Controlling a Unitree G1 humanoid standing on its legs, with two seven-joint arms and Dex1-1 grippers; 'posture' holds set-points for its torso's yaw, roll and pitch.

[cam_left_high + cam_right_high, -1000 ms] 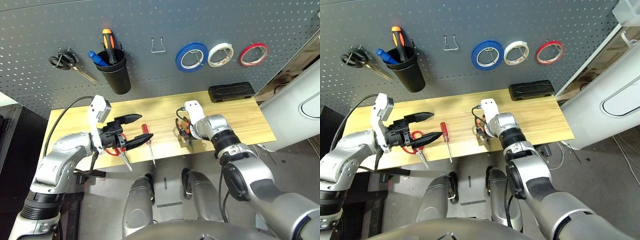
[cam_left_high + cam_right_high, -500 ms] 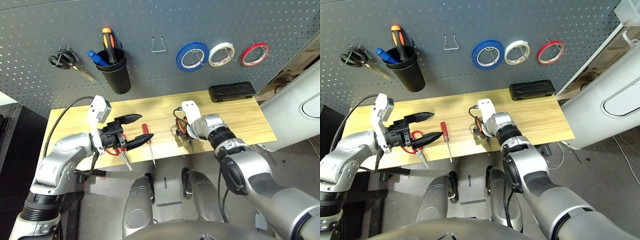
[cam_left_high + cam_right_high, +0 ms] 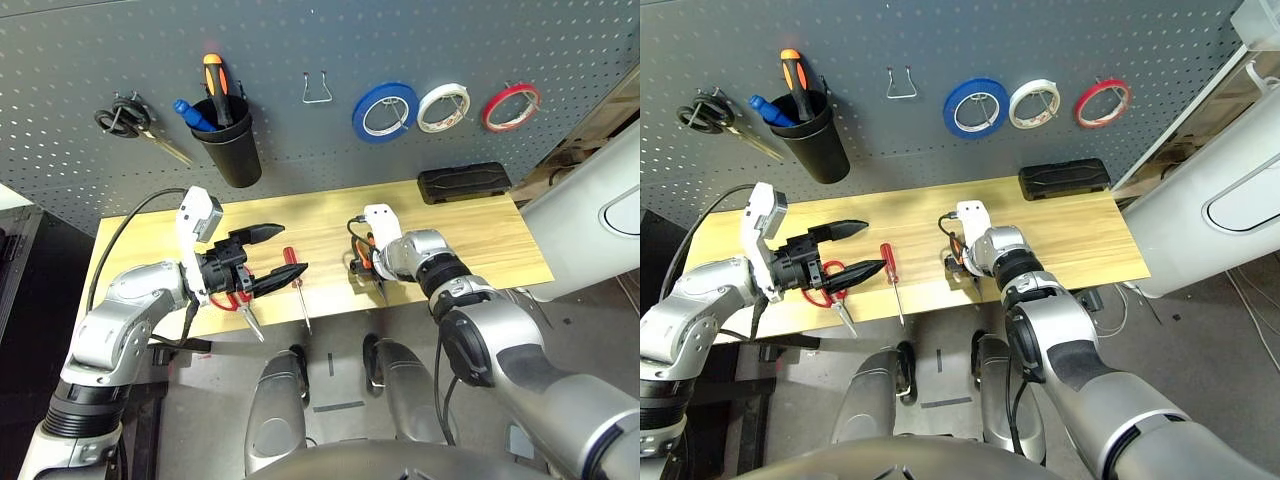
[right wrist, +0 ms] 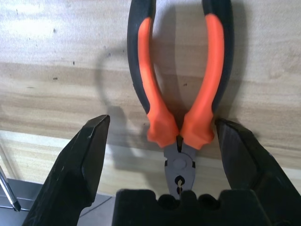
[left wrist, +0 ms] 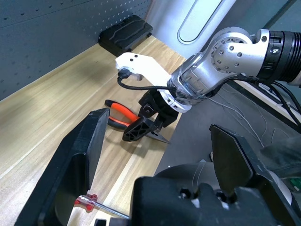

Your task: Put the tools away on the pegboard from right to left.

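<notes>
The right tool (image 4: 162, 155) is down over the orange-handled pliers (image 4: 181, 89), fingers spread wide, one on each outer side of the two handles near the pivot and nothing pinched yet. The pliers lie flat on the wooden surface (image 3: 480, 235), close to its front edge; their long axis runs along the tool's own line, nose toward the wrist, handles fanning away toward the pegboard (image 3: 300, 40). So the squeeze would go straight across the handles. The right arm is clearly the nearer one. The left tool (image 3: 268, 263) hangs spread and empty, well to the left of the pliers, over the red-handled scissors (image 3: 232, 302), beside the slim red-handled screwdriver (image 3: 293, 272).
</notes>
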